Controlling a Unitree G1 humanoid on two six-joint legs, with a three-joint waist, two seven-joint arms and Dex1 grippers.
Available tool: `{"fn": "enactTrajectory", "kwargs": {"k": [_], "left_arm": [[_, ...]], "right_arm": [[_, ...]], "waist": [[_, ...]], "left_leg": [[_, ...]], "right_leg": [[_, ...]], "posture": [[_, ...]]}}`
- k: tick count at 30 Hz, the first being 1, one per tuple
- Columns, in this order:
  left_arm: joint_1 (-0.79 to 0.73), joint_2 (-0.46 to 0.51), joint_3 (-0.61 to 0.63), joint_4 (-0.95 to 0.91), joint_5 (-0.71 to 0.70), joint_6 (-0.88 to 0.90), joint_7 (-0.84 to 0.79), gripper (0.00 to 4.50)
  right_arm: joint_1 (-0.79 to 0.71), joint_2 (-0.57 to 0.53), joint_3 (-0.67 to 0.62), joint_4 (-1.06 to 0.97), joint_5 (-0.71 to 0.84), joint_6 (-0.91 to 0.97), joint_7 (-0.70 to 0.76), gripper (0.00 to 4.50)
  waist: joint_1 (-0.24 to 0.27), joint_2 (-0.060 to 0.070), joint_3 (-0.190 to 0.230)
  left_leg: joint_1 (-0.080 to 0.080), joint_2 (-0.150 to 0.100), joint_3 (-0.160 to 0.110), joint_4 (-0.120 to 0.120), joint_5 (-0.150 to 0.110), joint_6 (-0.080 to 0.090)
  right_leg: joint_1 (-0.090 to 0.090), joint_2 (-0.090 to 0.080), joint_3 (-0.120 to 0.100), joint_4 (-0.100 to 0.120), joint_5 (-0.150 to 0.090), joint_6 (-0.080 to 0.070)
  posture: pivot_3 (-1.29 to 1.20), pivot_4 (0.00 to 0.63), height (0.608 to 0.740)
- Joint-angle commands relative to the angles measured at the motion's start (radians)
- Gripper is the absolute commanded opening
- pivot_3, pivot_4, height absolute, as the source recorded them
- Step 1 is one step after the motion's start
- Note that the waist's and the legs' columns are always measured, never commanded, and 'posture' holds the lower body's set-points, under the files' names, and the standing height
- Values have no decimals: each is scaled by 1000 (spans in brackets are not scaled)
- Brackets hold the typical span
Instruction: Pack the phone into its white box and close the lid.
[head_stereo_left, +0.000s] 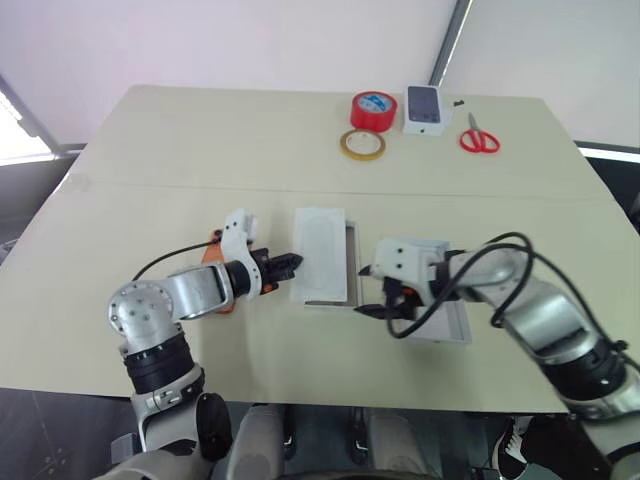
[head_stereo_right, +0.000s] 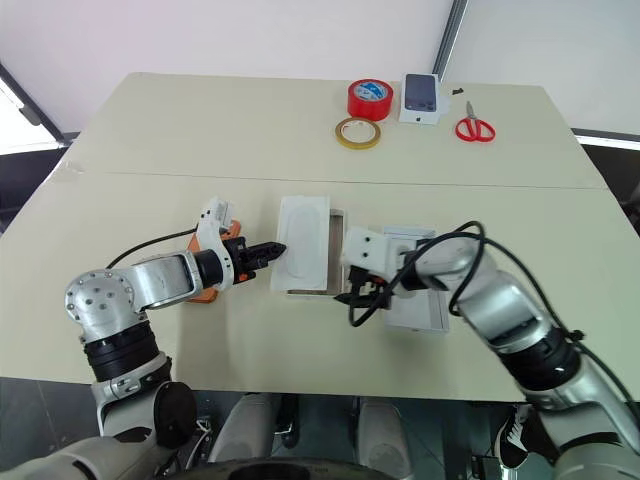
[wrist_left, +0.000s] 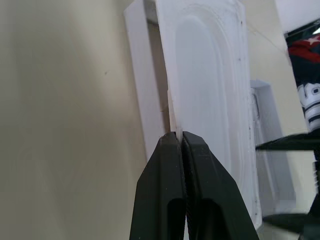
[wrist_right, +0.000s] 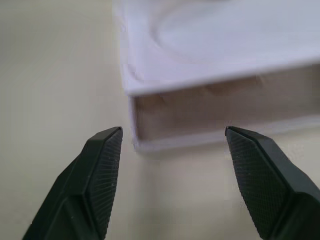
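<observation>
On the bench (head_stereo_left: 150, 150), our left hand (head_stereo_left: 292, 264) was pinched shut on the edge of a white insert (head_stereo_left: 320, 250) lying tilted over the white box (head_stereo_left: 351, 262). The phone (head_stereo_left: 222, 300) showed as an orange sliver under that arm. Our right hand (wrist_right: 172, 137) stood wide, holding nothing, just beside the box's corner. We could read no writing on the box.

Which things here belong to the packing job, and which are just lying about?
Job: orange phone, white box, white insert, second white tray.
Lying about: red tape roll, tan tape ring, red scissors, small box with phone picture.
</observation>
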Motion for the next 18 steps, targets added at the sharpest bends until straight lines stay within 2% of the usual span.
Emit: {"fn": "enactTrajectory", "kwargs": {"k": [1,2,5,11,13,14,16,18], "left_arm": [[-6,-26,-16,-32,-47,9,29,0],[-7,-33,-17,-30,-50,9,36,0],[-10,-59,-13,-24,-60,9,46,911],[3,-38,-3,-28,-83,9,40,3898],[16,0,2,-41,-93,9,20,3898],[30,39,-5,-57,-87,3,-9,3933],[61,111,-25,-84,-73,-16,-64,3944],[113,205,-75,-126,-40,-68,-146,3944]], "right_arm": [[-14,-14,-41,8,8,-28,-9,3400],[-16,-14,-44,13,7,-32,-12,3400],[-24,-10,-49,27,7,-41,-21,3465],[-38,6,-58,43,13,-58,-41,3465],[-50,19,-66,53,21,-55,-49,3465],[-60,32,-70,63,26,-52,-58,3210],[-80,59,-77,83,36,-41,-77,2585],[-98,86,-67,103,34,-35,-95,1628]], "waist": [[0,0,0],[-1,0,0],[0,0,0],[-1,-1,0],[-3,-1,0],[-5,-1,0],[-9,-1,1],[-9,-1,1]], "left_leg": [[0,0,0,0,0,0],[0,0,0,0,0,0],[0,0,0,0,0,0],[0,0,0,0,0,0],[0,0,0,0,0,0],[0,0,0,0,0,0],[0,1,0,-1,0,0],[0,1,0,-2,0,0]], "right_leg": [[0,0,0,0,0,0],[0,0,0,0,0,0],[0,0,0,0,0,0],[0,0,0,0,0,0],[0,0,0,0,0,0],[0,1,0,0,0,0],[0,2,0,0,0,0],[-2,2,0,0,0,0]], "posture": [[0,150,740],[0,150,740],[0,150,740],[0,150,740],[0,150,740],[0,150,740],[0,150,740],[0,150,740]]}}
